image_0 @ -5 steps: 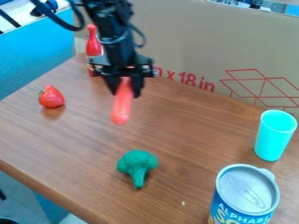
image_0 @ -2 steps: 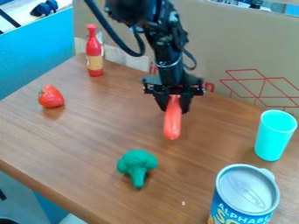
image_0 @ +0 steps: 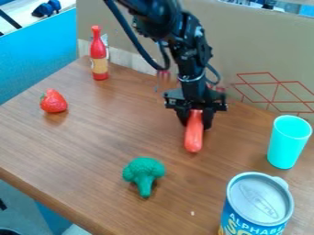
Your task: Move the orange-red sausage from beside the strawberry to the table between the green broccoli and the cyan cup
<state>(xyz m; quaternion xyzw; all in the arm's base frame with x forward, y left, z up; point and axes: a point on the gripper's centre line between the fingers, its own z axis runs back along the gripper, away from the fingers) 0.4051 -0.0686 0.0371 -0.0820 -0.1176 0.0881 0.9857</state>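
Right of the table's middle, the black gripper point(image_0: 195, 120) is shut on one end of an orange-red sausage-shaped toy point(image_0: 193, 136). The toy points down toward the camera; whether its lower end touches the wood I cannot tell. Below and to the left lies a green toy broccoli point(image_0: 144, 174), stem toward the camera. To the gripper's right stands a turquoise cup point(image_0: 288, 142), upright and apart from it. A red strawberry point(image_0: 54, 101) sits on the left side.
An upright soup can point(image_0: 257, 204) occupies the lower right corner. A red bottle point(image_0: 98, 54) stands at the back left. Cardboard point(image_0: 264, 50) walls off the back of the wooden table point(image_0: 80, 151), whose front edge runs diagonally at the lower left.
The gripper has travelled right and toward the camera, carrying the sausage-shaped toy. The red bottle, partly covered by the arm before, is now in full view. Other objects stayed put.
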